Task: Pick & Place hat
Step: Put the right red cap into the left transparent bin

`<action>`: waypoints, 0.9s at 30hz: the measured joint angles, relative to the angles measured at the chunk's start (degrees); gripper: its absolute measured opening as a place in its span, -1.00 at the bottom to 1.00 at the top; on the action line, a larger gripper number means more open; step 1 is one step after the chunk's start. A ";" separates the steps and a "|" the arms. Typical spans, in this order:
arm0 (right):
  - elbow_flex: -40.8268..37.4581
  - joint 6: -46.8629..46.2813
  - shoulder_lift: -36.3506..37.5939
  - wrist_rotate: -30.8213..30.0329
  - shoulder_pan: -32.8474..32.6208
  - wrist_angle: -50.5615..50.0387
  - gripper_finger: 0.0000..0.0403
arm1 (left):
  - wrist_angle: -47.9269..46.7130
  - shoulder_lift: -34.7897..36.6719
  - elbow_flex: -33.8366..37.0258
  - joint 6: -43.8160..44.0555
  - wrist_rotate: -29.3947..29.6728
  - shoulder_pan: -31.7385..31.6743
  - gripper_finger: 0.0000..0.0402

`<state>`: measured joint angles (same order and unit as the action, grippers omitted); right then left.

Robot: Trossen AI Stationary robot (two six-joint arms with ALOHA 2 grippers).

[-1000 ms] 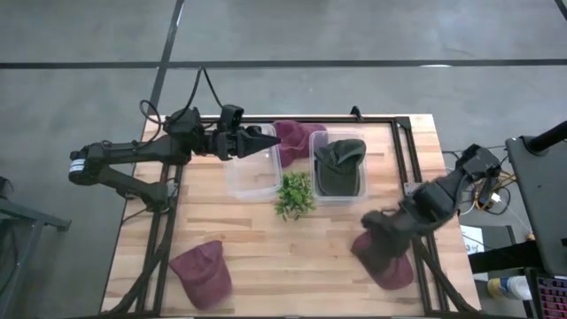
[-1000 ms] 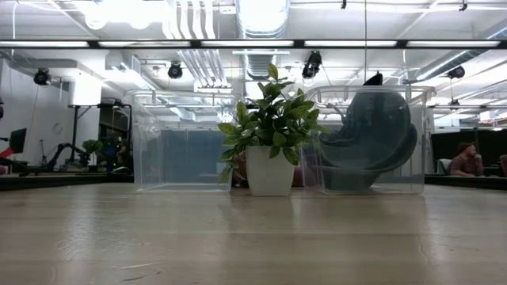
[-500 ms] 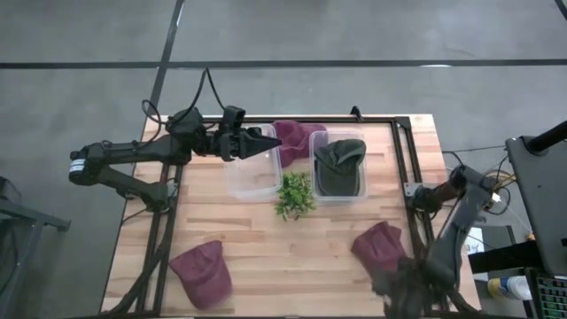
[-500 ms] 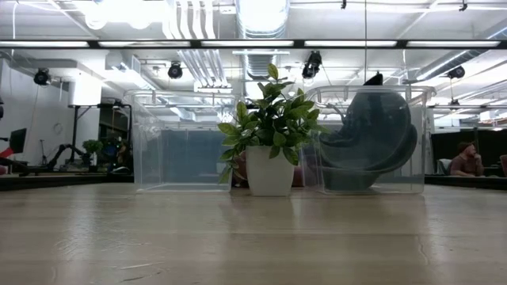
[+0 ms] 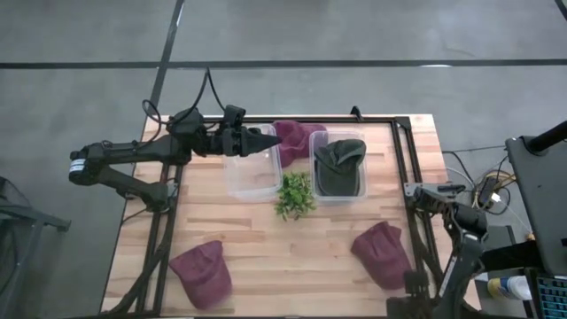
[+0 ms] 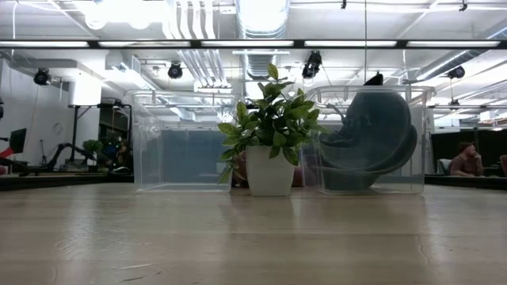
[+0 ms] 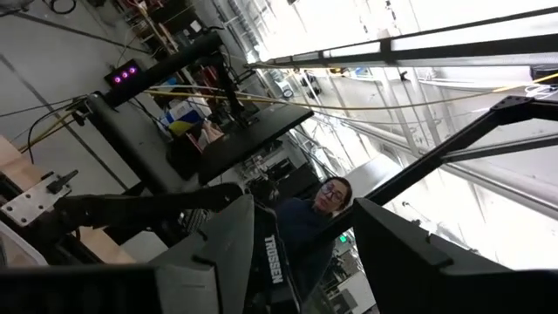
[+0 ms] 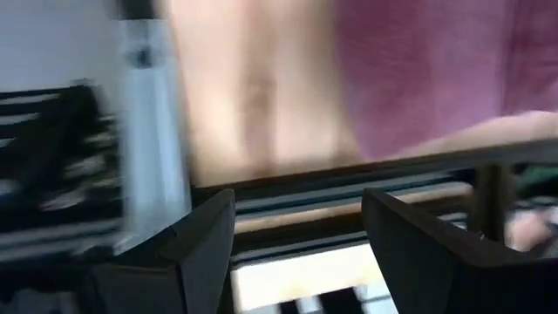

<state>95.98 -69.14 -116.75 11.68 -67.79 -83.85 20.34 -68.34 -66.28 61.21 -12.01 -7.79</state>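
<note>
The light wooden table (image 5: 292, 239) lay bare across its middle, between a maroon fabric cap (image 5: 384, 253) near the right edge and another maroon cap (image 5: 203, 271) at seven o'clock. The right gripper (image 5: 423, 197), jaws wide and empty, hung over the front right corner, at five o'clock from the nearer cap; a second earlier it covered that cap. The left gripper (image 5: 266, 142), part open, held nothing above the empty clear plastic bin (image 5: 252, 168).

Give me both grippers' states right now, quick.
Left gripper: open, empty, over the clear bin.
Right gripper: open, empty, over the table's front right corner.
</note>
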 joint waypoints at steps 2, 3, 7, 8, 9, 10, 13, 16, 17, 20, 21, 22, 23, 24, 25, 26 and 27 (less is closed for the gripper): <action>0.00 -1.00 -1.22 -1.81 -0.74 -1.30 0.22 | 0.00 0.00 0.00 0.00 -0.01 0.00 -0.06; 0.00 -1.16 -1.62 -3.14 -1.10 -1.35 0.22 | 0.00 0.00 0.00 0.00 -0.02 0.00 -0.06; 0.02 -1.53 -3.04 -9.84 -1.29 -1.40 0.22 | -0.02 0.00 0.00 0.42 -0.03 0.00 -0.06; 0.00 -1.31 -3.52 -11.55 -1.25 -1.46 0.22 | -0.02 0.00 0.00 0.42 -0.04 0.00 -0.06; 0.00 -1.19 -4.12 -12.96 -1.15 -1.49 0.22 | -0.02 0.00 0.00 0.44 -0.05 0.00 -0.06; -0.01 -1.42 -4.68 -14.22 -1.12 -1.78 0.22 | -0.02 0.00 0.00 0.44 -0.07 0.00 -0.06; -0.12 -2.01 -6.99 -15.25 -1.15 -2.32 0.22 | -0.02 0.00 0.00 0.89 -0.04 0.00 -0.06; -0.17 -1.72 -9.59 -14.82 -1.25 -2.60 0.22 | -0.02 0.00 0.00 2.23 0.28 0.00 -0.06; -0.17 -1.60 -10.37 -14.71 -1.25 -3.33 0.22 | 0.00 0.00 0.00 2.41 0.48 0.00 -0.06; 0.05 -0.86 -12.47 -14.88 -1.10 -5.83 0.22 | 0.02 -0.01 0.00 3.21 1.04 0.00 -0.06; -0.23 -0.57 -13.03 -15.49 -1.00 -6.34 0.22 | 0.07 -0.02 0.00 3.33 1.23 0.01 -0.06; -0.32 0.03 -13.45 -15.84 -0.78 -6.10 0.22 | 0.10 -0.02 0.00 3.39 1.37 0.02 -0.06; -0.36 -0.02 -13.92 -16.37 -0.65 -5.94 0.21 | 0.17 -0.02 0.00 3.47 1.51 0.02 -0.06; -0.28 -0.42 -14.31 -16.98 -0.56 -5.94 0.20 | 0.18 -0.02 0.00 3.83 1.49 0.02 -0.06; -0.25 -0.57 -14.83 -17.20 -0.48 -5.88 0.19 | 0.20 -0.02 0.00 3.95 1.55 0.02 -0.06; -0.24 -0.43 -15.11 -17.25 -0.40 -5.76 0.17 | 0.20 -0.02 0.00 4.29 1.53 0.08 -0.06; -0.24 -0.47 -15.26 -17.39 -0.31 -5.70 0.14 | 0.21 -0.02 0.00 4.65 1.54 0.16 -0.06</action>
<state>95.74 -69.61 -132.01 -5.71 -68.10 -89.55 20.55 -68.36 -66.28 65.86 -10.48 -7.63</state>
